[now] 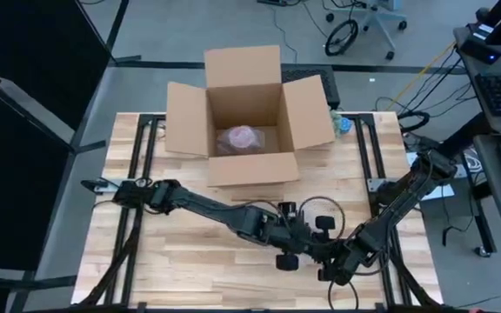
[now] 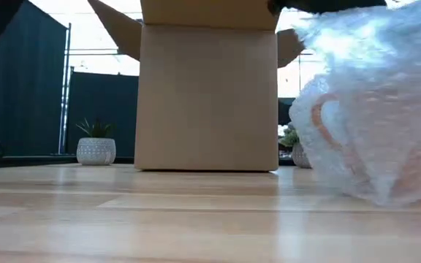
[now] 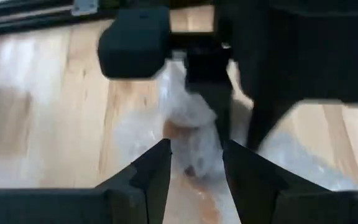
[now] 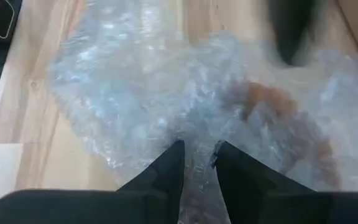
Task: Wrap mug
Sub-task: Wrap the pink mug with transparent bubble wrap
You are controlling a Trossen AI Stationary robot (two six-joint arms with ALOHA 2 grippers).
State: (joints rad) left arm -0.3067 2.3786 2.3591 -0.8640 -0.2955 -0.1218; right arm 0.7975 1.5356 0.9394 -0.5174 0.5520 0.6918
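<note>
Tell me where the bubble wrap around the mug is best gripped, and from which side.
Probably the loose bubble wrap bunched up around the mug, taken at its free edge from above; the mug's bulge looks too wide for the right gripper.

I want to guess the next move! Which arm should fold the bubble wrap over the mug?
Probably the right: the right gripper is already open over the clear bubble wrap beside the orange mug. The left gripper also straddles it, open.
</note>
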